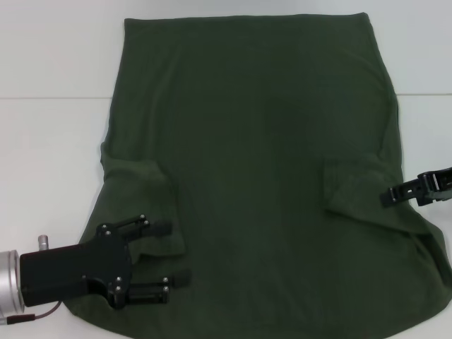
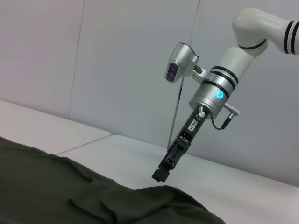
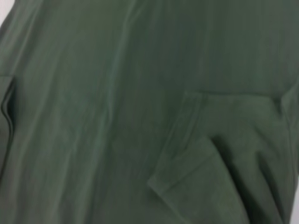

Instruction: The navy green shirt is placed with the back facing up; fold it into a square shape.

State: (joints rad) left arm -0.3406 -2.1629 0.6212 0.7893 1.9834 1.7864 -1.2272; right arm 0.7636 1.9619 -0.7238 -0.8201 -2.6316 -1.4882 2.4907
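Note:
The navy green shirt (image 1: 261, 141) lies spread on the white table, plain side up, with both sleeves turned in over the body. My left gripper (image 1: 173, 253) is at the near left corner, open, its fingers either side of the folded left sleeve's (image 1: 152, 191) lower edge. My right gripper (image 1: 387, 195) is at the shirt's right edge beside the folded right sleeve (image 1: 349, 187). In the left wrist view the right gripper (image 2: 160, 176) is open, its tip just above a raised fold of the shirt (image 2: 154, 198). The right wrist view shows only the shirt's cloth and a sleeve fold (image 3: 196, 158).
The white table (image 1: 49, 155) shows bare to the left of the shirt and in a strip at the right (image 1: 424, 127). The shirt's shoulder end reaches the picture's bottom edge. A grey wall (image 2: 117, 60) stands behind the table.

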